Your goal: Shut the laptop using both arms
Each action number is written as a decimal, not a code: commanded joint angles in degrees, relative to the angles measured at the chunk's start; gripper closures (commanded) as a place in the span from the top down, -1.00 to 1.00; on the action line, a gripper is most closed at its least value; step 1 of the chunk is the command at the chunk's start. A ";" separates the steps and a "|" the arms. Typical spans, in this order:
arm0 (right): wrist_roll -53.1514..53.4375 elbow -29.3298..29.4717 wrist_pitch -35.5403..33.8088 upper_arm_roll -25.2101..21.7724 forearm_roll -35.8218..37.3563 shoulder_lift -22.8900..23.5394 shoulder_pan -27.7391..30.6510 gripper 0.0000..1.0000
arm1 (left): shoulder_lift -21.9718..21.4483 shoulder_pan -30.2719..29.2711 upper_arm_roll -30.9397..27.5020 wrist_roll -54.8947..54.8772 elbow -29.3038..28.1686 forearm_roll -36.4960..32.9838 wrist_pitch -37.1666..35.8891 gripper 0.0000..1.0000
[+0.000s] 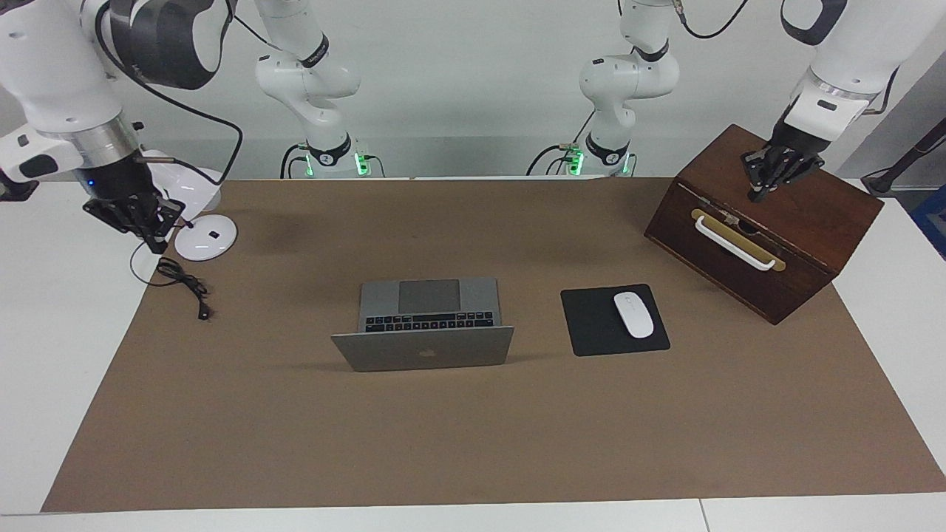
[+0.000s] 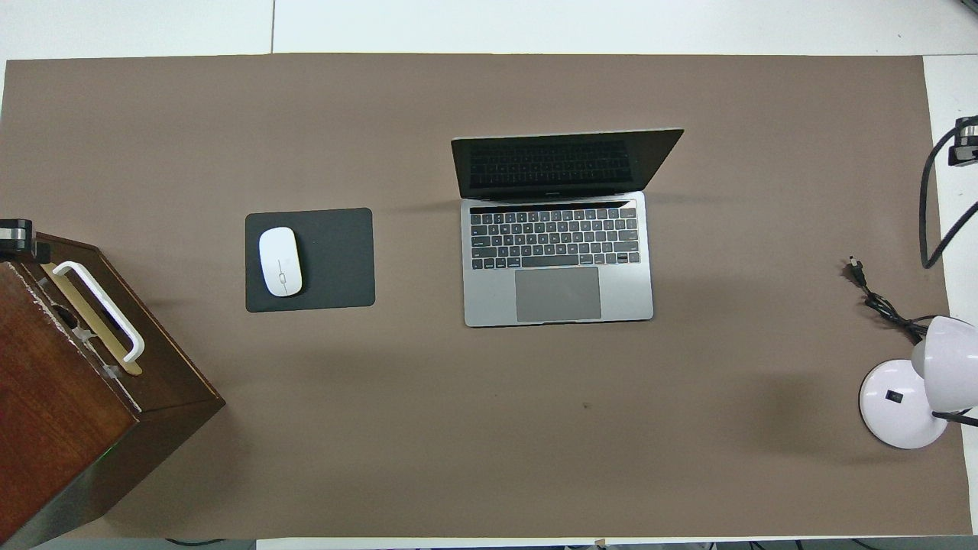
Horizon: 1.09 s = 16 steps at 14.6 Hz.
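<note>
The silver-grey laptop stands open in the middle of the brown mat, its keyboard toward the robots and its lid raised. The lid's back with the dark apple logo shows in the facing view. In the overhead view the laptop shows its dark screen, black keys and grey trackpad. My left gripper hangs over the top of a wooden box, well away from the laptop. My right gripper hangs over the mat's edge beside a lamp base, also well away from it. Nothing touches the laptop.
A black mouse pad with a white mouse lies beside the laptop toward the left arm's end. A brown wooden box with a white handle stands at that end. A white desk lamp and a black cable lie at the right arm's end.
</note>
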State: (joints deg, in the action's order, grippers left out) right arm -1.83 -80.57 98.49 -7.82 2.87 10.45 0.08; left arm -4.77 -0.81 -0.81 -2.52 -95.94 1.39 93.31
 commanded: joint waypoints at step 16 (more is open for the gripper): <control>5.69 29.77 21.12 5.62 0.21 36.83 4.14 -1.00 | -15.00 14.69 0.63 11.56 -40.80 5.11 45.44 -1.00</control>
State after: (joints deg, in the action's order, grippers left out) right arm 0.95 -53.97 118.26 -4.13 2.86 44.62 3.62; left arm -16.98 11.06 0.49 7.03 -131.14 5.25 132.96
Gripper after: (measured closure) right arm 0.991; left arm 0.991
